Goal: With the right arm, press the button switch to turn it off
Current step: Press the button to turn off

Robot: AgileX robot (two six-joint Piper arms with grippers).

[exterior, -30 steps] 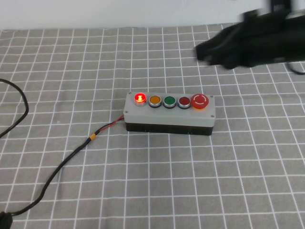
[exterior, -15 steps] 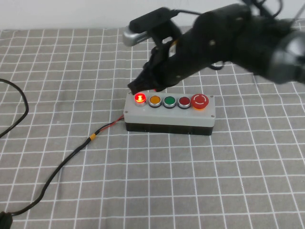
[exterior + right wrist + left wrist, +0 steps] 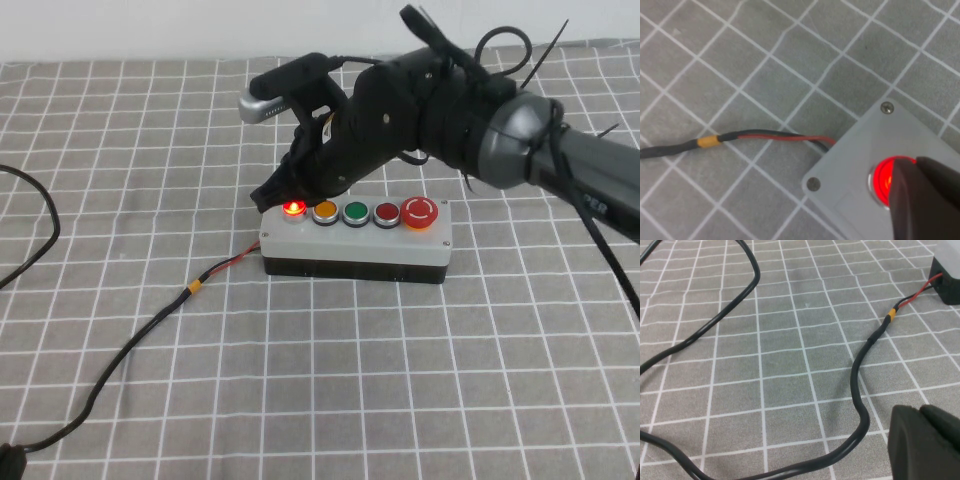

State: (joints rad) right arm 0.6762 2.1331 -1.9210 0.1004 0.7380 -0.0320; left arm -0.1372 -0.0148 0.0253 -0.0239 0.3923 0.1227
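The button switch [image 3: 355, 240] lies mid-table: light-grey top, black base, a row of buttons and a red mushroom button [image 3: 420, 212]. Its leftmost red button [image 3: 294, 209] is lit. The right arm reaches in from the right, and my right gripper [image 3: 274, 193] is low at the box's left end, over that button. In the right wrist view the shut fingertips [image 3: 912, 172] cover part of the glowing button [image 3: 881, 179]; contact cannot be told. My left gripper [image 3: 919, 415] shows in the left wrist view, and its tip at the high view's bottom left corner, shut and empty, above the cloth beside the cable [image 3: 860, 375].
A grey cloth with a white grid covers the table. The switch's black cable [image 3: 130, 345], with an orange band [image 3: 195, 288] and red lead, runs from the box's left end to the front left. A second cable loop [image 3: 40, 225] lies at the left edge.
The right arm has swung in from the far right, leftward and down, bringing its gripper tip over the lit red button. The button stays lit. The box has not moved.
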